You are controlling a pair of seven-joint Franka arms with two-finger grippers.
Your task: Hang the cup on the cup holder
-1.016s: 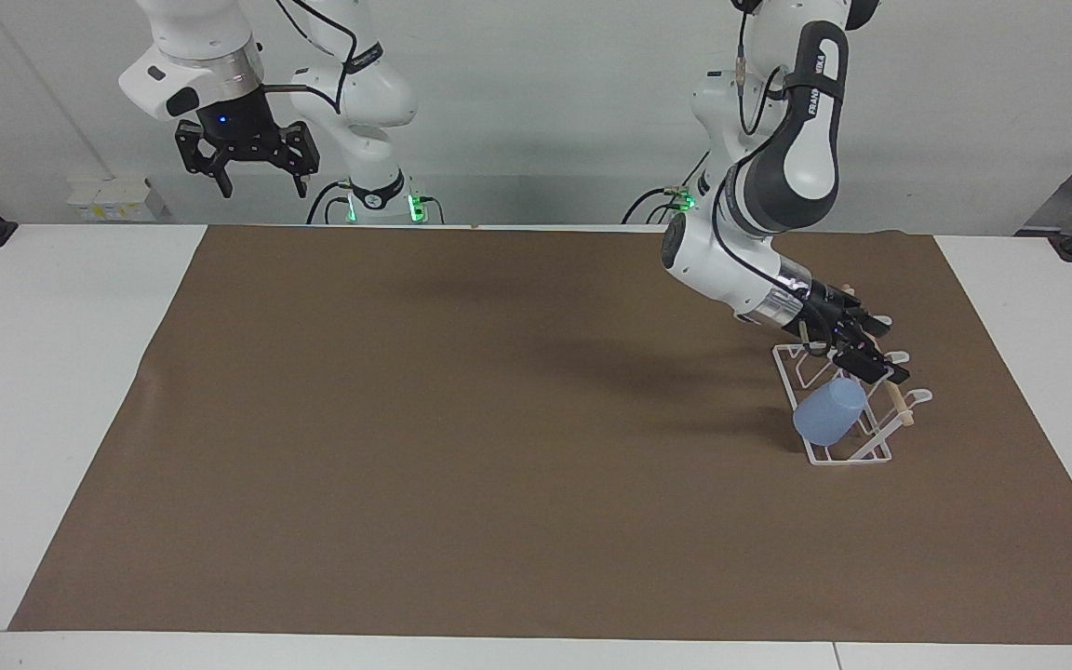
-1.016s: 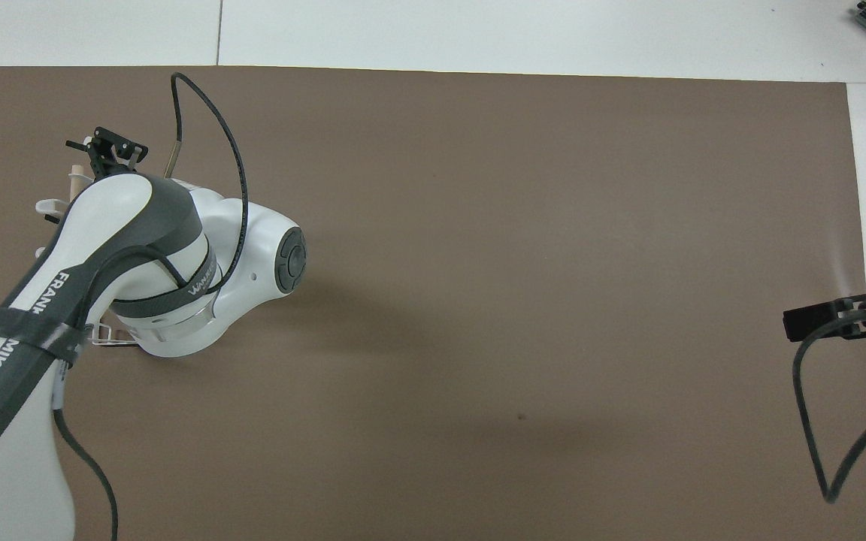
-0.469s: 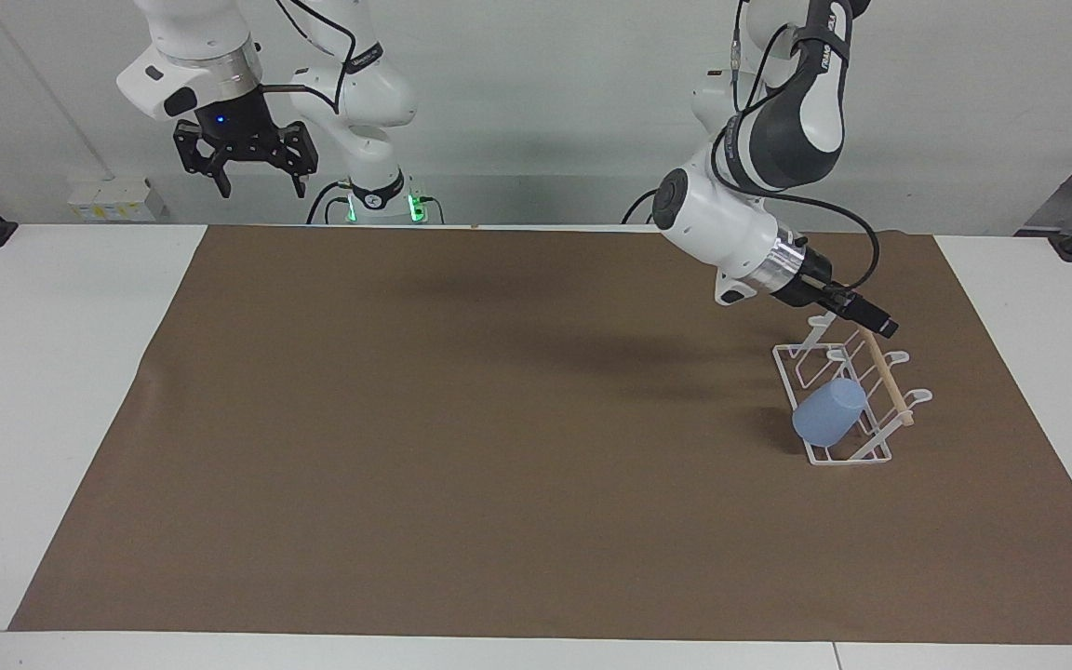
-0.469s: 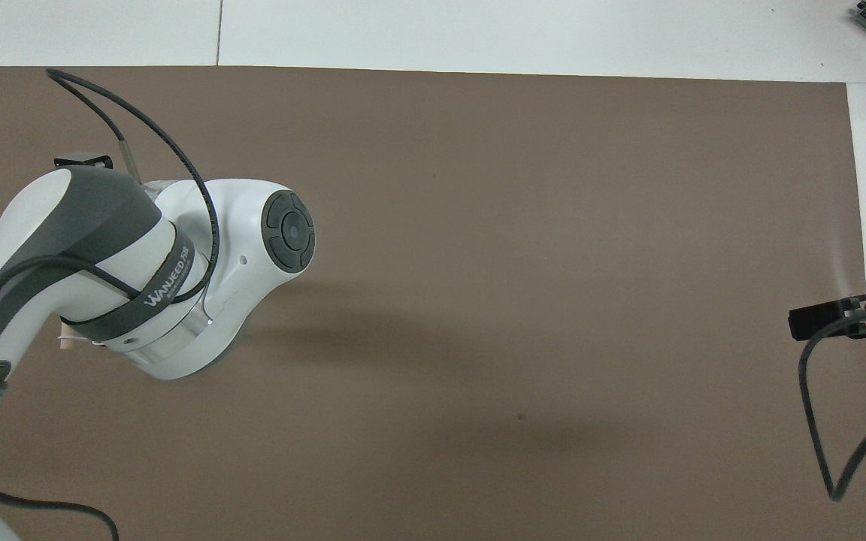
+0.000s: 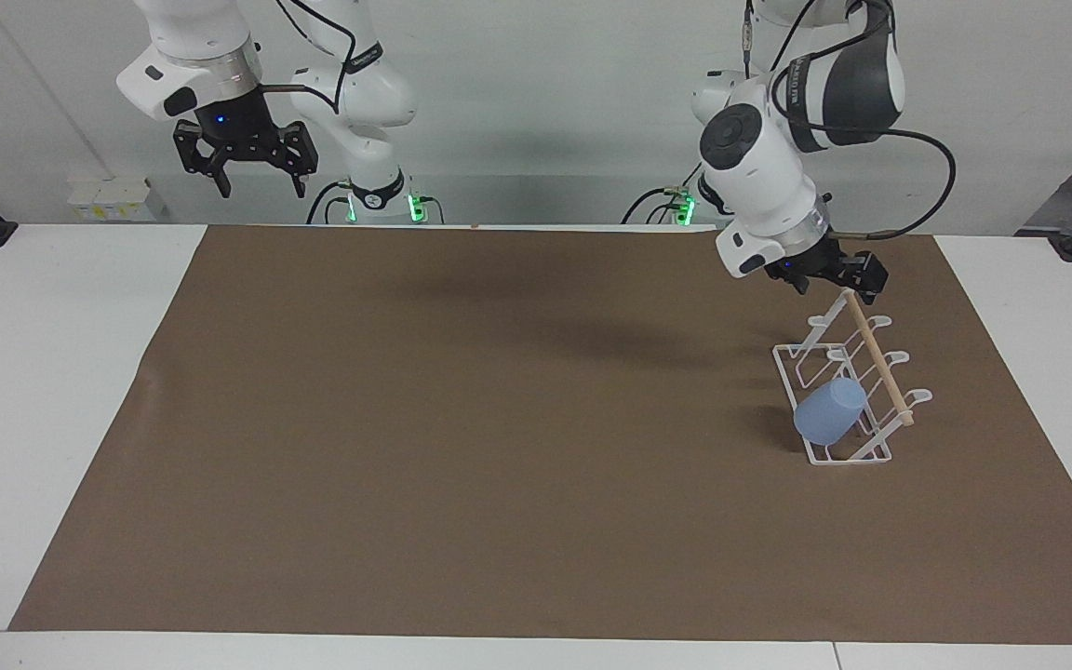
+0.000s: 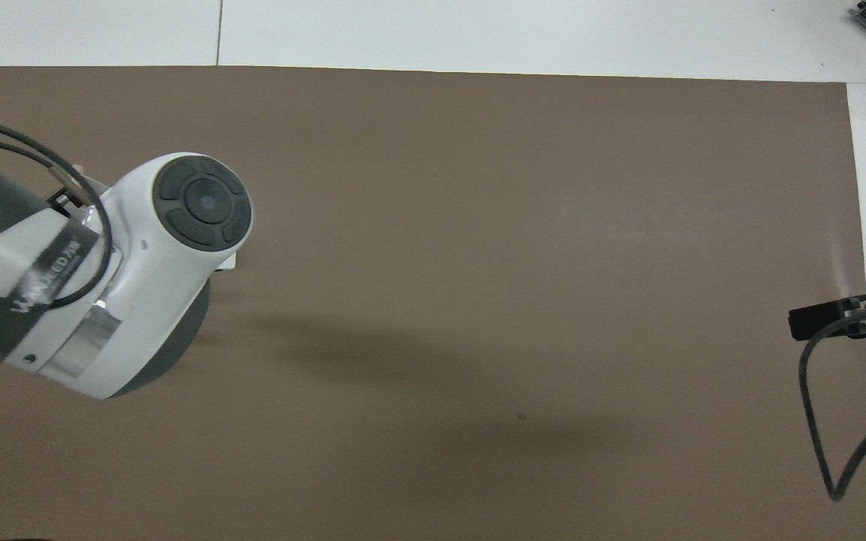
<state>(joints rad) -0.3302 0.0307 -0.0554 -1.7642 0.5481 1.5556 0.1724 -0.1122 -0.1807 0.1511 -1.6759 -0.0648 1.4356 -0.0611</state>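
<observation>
You will find the cup [image 5: 830, 410] hung tilted on a prong of the cup holder [image 5: 848, 391], on the brown mat [image 5: 499, 419] toward the left arm's end. The left gripper [image 5: 834, 279] hangs over the holder's robot-side end, holding nothing; its fingers are fully open. The right gripper [image 5: 246, 172] waits raised, fingers spread, empty.
</observation>
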